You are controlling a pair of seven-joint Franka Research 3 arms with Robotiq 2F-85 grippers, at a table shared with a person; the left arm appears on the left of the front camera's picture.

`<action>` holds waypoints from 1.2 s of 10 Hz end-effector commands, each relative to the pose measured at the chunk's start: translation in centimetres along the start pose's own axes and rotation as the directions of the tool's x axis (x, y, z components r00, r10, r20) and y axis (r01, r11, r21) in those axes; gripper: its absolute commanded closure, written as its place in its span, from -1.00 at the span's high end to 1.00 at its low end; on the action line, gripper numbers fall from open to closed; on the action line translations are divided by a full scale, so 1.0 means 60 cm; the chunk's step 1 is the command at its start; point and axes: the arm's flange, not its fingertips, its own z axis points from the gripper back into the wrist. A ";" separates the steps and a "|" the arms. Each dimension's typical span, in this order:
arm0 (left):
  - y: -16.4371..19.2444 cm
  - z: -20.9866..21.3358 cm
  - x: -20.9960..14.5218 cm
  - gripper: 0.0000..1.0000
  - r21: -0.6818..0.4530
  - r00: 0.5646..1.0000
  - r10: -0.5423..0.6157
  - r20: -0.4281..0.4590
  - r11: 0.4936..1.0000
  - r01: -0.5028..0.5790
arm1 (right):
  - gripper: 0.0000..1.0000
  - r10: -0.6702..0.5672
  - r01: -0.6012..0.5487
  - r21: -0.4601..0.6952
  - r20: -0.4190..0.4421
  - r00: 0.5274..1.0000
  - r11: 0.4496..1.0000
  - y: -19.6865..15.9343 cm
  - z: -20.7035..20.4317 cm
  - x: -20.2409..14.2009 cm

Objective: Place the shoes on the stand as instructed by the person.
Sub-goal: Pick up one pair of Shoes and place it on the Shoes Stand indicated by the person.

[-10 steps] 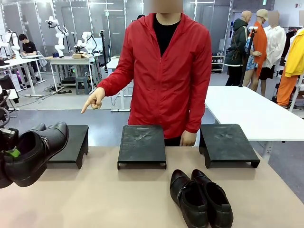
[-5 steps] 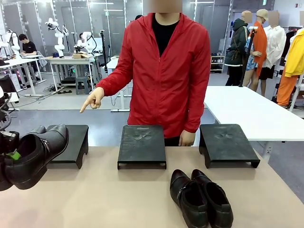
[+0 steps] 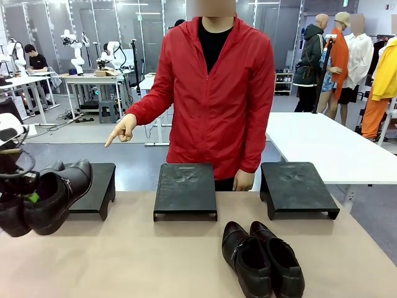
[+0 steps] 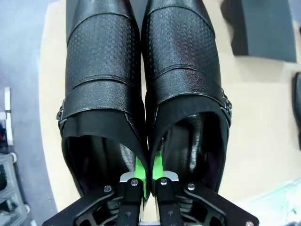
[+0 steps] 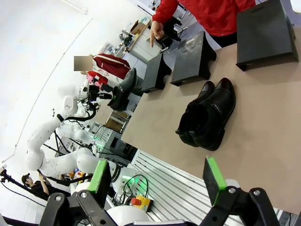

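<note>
Left gripper (image 4: 147, 167): narrowly closed; the adjoining inner walls of the chunky pair (image 3: 56, 197) are pinched between the green pads.
Chunky pair: carried above the table (image 3: 136, 254) at the left edge of the front view, toes overlapping the left stand (image 3: 103, 183); contact with it cannot be told.
Right gripper (image 5: 156, 179): spread wide, nothing held.
Pointing hand (image 3: 124, 130): a finger is aimed down toward the left of the frame.
Slip risk: both shoes are held only by thin collar leather, so one could be shed if the pinch loosens.
Placement risk: thick soles could be left overhanging the stand's edge and tip off if released too early.
Middle stand (image 3: 185, 186): bare top.
Right stand (image 3: 296, 186): bare top.
Sleek pair (image 3: 263, 261): left on the table, lower right of centre.
</note>
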 end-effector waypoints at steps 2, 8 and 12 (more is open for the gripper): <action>0.015 -0.032 0.115 -0.86 0.015 0.994 -0.081 0.077 0.997 0.081 | 1.00 0.019 -0.019 0.008 0.013 1.000 1.000 0.005 0.005 -0.003; 0.033 -0.109 0.208 -0.86 0.090 0.978 -0.141 0.157 0.988 0.128 | 1.00 0.019 -0.019 0.008 0.013 1.000 1.000 0.005 0.005 -0.003; 0.045 -0.156 0.242 -0.86 0.098 0.974 -0.082 0.212 0.993 0.062 | 1.00 0.019 -0.019 0.008 0.013 1.000 1.000 0.005 0.005 -0.003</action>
